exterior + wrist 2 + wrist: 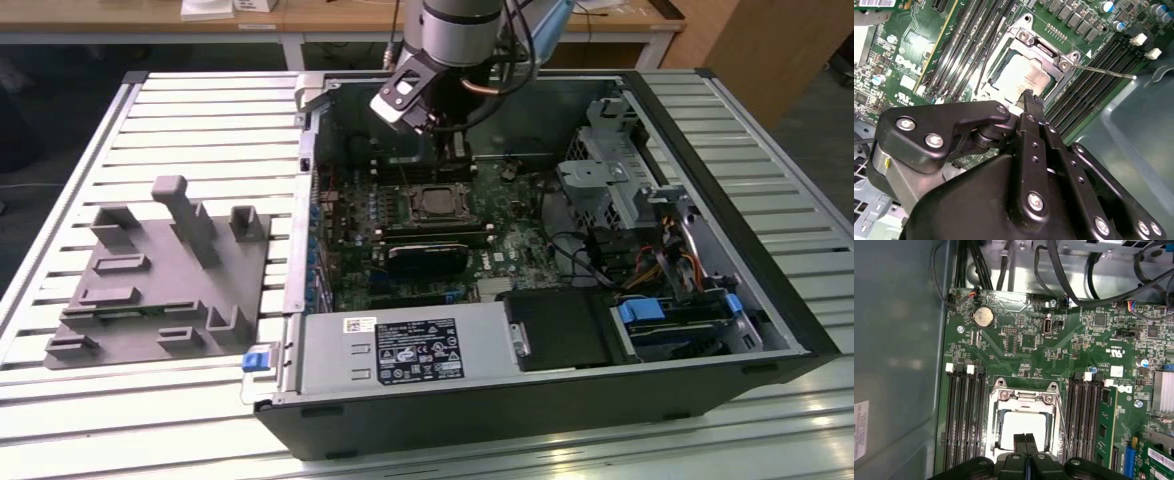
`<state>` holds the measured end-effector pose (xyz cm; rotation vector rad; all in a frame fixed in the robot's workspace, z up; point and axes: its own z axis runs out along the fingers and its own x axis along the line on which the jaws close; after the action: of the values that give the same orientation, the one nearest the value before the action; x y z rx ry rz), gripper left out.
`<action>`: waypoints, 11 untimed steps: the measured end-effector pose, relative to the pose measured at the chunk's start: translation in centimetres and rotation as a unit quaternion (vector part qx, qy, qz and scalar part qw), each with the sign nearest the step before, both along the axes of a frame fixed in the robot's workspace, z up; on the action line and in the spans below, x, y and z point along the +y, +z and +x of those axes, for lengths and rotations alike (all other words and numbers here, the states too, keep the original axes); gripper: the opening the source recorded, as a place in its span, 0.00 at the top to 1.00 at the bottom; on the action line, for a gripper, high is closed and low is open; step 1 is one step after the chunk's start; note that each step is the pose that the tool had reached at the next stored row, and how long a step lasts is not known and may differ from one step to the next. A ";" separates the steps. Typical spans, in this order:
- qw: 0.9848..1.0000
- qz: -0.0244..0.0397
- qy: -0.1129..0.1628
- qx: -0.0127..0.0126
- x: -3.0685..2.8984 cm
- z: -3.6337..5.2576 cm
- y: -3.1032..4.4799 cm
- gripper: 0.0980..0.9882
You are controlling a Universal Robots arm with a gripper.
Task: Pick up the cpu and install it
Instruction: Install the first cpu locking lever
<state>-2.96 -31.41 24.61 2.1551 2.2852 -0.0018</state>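
1. In the exterior view, even soft light; the slatted bench [80,140] is bright; the computer case [534,410] is dimmer inside.
2. In both wrist views the cpu [1021,432] [1021,80] glares near-white on top, washed out.
3. In the second wrist view the dark claw [1029,98] carries small highlights on its screws.

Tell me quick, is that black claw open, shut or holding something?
Black metal gripper: shut, holding nothing, near the pale silver square cpu.
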 end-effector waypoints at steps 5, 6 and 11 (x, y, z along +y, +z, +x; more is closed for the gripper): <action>1.000 0.000 0.000 0.000 0.00 0.00 0.90 0.99; 1.000 0.000 0.000 0.000 0.00 0.00 1.07 0.99; 1.000 0.000 0.003 0.000 0.00 0.00 1.53 0.99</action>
<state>-2.96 -31.41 26.14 2.1484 2.2915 -0.0015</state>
